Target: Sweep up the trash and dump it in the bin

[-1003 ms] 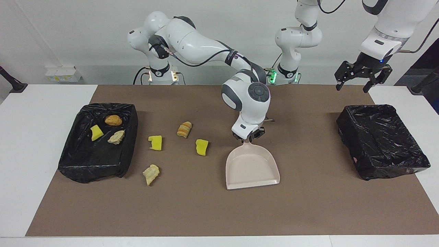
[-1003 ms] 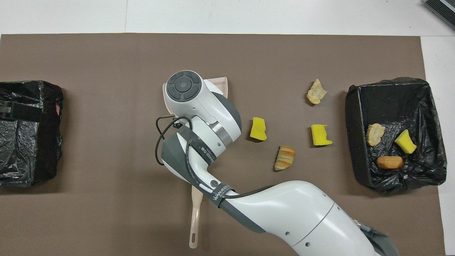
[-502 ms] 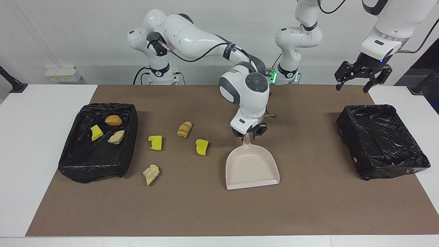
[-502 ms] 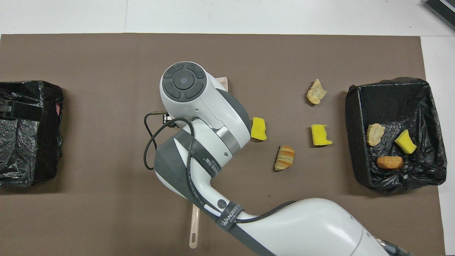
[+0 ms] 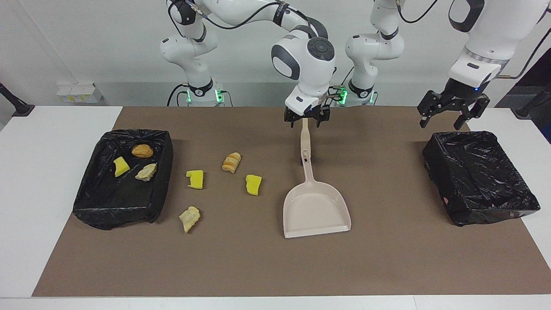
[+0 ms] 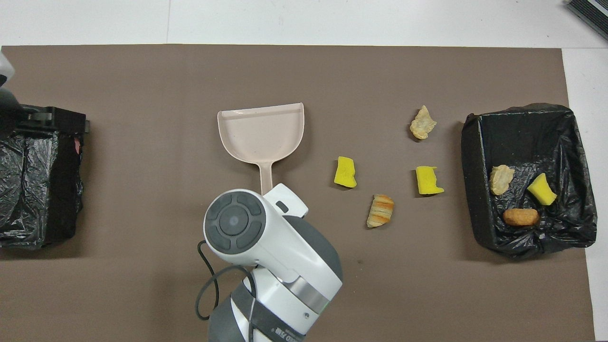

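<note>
The right gripper [image 5: 306,122] has risen from the neck of the dustpan [image 5: 316,209] and now hangs over its handle end, fingers released. Four trash scraps [image 5: 253,184] stay on the counter [image 5: 387,258] beside the dustpan; three lie in the bin [image 5: 103,211]. The left gripper [image 5: 450,116] moves, fingers spread, above the other bin [image 5: 482,181].

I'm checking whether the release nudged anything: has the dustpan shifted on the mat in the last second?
No. The dustpan lies at the same spot beside the yellow scrap; only the right gripper has risen off its handle.
</note>
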Robot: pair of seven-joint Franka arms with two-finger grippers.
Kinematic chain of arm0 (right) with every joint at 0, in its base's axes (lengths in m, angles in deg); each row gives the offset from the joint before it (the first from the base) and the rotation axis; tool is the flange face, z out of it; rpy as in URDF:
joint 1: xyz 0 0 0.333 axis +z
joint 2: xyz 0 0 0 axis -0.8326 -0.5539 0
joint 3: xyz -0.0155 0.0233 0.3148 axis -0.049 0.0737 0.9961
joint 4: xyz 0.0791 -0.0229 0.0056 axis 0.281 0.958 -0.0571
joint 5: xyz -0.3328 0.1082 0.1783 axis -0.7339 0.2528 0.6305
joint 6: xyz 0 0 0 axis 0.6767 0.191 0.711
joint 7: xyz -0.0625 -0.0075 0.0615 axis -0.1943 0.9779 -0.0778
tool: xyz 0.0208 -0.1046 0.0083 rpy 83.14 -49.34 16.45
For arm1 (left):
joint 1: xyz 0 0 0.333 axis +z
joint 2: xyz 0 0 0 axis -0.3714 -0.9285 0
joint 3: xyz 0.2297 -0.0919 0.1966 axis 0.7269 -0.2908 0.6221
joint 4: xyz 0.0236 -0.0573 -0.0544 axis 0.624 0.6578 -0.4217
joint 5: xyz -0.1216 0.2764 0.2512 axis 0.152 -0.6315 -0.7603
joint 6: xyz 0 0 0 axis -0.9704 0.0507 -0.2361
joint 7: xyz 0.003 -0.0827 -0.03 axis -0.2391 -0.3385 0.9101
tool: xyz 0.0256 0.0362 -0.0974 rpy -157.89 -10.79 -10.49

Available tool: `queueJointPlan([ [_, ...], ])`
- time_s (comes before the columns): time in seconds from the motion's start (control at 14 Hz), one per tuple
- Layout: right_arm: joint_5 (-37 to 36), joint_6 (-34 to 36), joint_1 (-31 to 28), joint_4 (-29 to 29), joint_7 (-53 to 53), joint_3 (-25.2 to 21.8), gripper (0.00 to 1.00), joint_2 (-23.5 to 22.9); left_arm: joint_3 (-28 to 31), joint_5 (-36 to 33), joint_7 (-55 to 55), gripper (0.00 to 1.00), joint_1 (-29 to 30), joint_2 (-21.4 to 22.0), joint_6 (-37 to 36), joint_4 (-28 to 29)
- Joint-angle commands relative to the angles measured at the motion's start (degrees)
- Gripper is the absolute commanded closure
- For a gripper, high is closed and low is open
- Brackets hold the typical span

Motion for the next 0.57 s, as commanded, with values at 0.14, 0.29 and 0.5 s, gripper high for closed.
queueJointPlan([
  [0.14, 3.19, -11.33, 3.97, 14.00, -4.86, -0.22, 0.07, 4.70, 0.48, 0.90, 6.92, 0.00, -7.49, -4.99, 5.40, -0.73],
  [0.29, 3.27, -12.66, 5.90, 15.49, -5.30, -0.22, 0.10, 4.17, 0.48, 0.81, 10.62, 0.00, -10.31, -6.84, 8.20, -0.91],
  [0.5, 3.27, -18.45, 8.10, 19.80, -7.67, -0.22, 0.13, 4.34, 0.57, 0.28, 17.46, 0.00, -15.57, -11.58, 9.44, -1.17],
])
